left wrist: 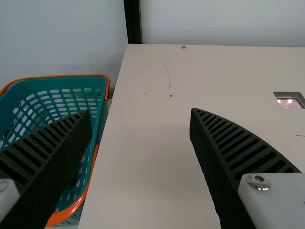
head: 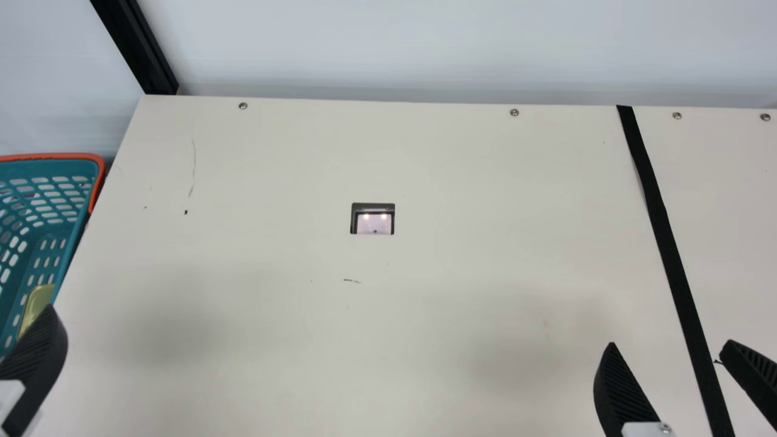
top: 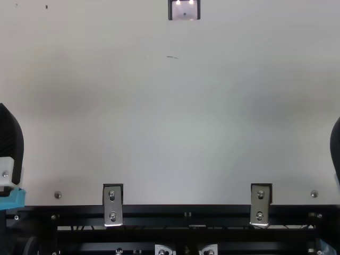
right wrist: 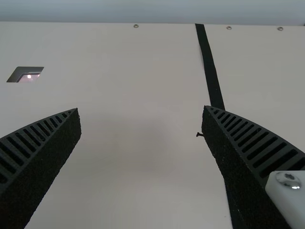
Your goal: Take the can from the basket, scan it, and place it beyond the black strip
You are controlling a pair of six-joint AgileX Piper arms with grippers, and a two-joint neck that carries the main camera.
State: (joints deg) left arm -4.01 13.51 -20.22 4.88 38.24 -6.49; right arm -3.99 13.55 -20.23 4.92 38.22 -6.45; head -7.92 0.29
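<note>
Off the table's left side in the main view, the teal basket (head: 39, 230) holds a yellowish thing (head: 37, 300), which I take to be the can, partly hidden behind a black finger (head: 37, 358). So picking, scanning over the lit scanner window (head: 373, 220) and placing beyond the black strip (head: 668, 249) all seem left to do. The right gripper (head: 671, 343) has its fingers well apart with nothing between them. From the left wrist, the left gripper (left wrist: 140, 111) is spread wide too, gripping nothing, one finger overlapping the basket in the picture; whether they touch, I can't tell. From the right wrist, both fingers again stand wide, holding nothing. From the top, one dark finger edges in at each side, too little to judge any gap.
</note>
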